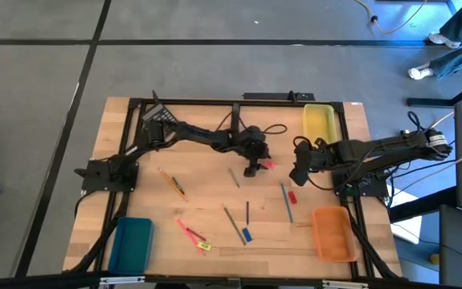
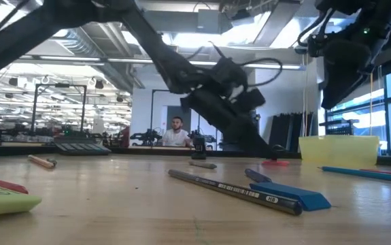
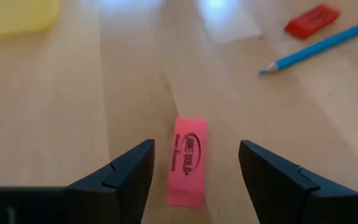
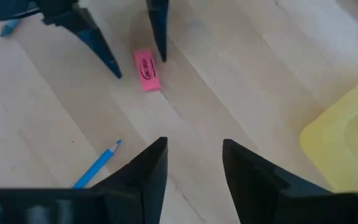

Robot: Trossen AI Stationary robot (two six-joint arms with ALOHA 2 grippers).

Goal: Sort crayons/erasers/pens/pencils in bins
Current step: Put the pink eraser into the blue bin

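A pink eraser [image 3: 188, 160] lies flat on the wooden table near its middle, seen as well in the high view [image 1: 267, 164]. My left gripper [image 3: 195, 149] is open, low over the table, with one finger on either side of the eraser; neither touches it. My right gripper [image 4: 194, 146] hangs open above the table just right of there [image 1: 299, 172], holding nothing. The yellow bin [image 1: 319, 124] stands at the far right, the orange bin [image 1: 333, 233] at the near right, the teal bin [image 1: 130, 245] at the near left.
A red eraser [image 1: 292, 196] and a blue pencil [image 1: 287, 201] lie right of the middle. A grey pencil [image 1: 235, 225], a blue eraser [image 1: 247, 234], pink crayons [image 1: 190, 233] and a yellow-green eraser [image 1: 204, 246] lie nearer the front edge. A person sits in the room beyond the table.
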